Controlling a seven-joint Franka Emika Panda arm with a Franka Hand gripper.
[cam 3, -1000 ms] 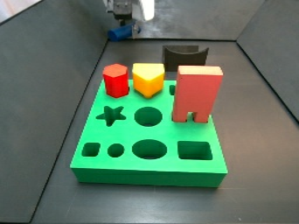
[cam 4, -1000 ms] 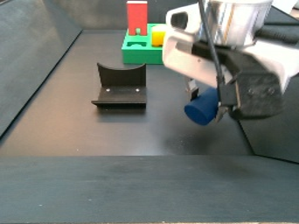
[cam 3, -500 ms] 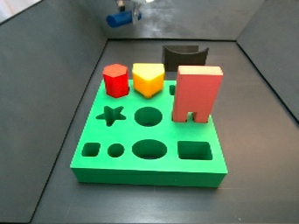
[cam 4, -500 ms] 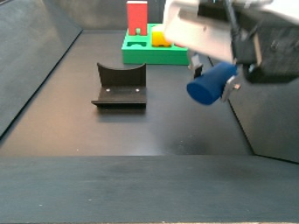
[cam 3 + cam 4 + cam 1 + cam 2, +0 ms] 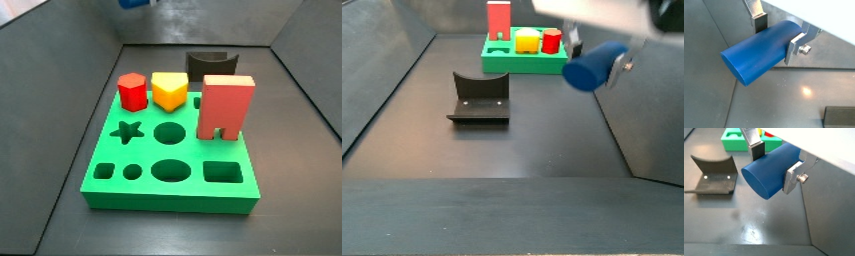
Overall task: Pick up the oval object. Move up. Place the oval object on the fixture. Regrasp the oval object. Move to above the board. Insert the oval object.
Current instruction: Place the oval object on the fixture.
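The oval object [image 5: 759, 54], a dark-blue peg, lies sideways between the silver fingers [image 5: 760, 21] of my gripper [image 5: 777, 36], which is shut on it. Both wrist views show the hold; the oval object [image 5: 769, 175] juts out past the pads. In a side view the oval object [image 5: 592, 68] hangs high above the dark floor, to the right of the fixture [image 5: 478, 98] and in front of the green board [image 5: 520, 63]. Another side view shows only a blue bit of the oval object [image 5: 134, 3] at the top edge, far behind the board [image 5: 167, 150] and the fixture [image 5: 210, 64].
On the board stand a red hexagonal peg [image 5: 131, 91], a yellow peg [image 5: 168, 90] and a tall pink block [image 5: 226, 107]. Grey walls close in the floor on both sides. The fixture [image 5: 714, 175] sits below and beside the held peg.
The gripper has risen with the oval object held in it, going almost out of one side view's top edge. Nothing on the board or the fixture has moved.
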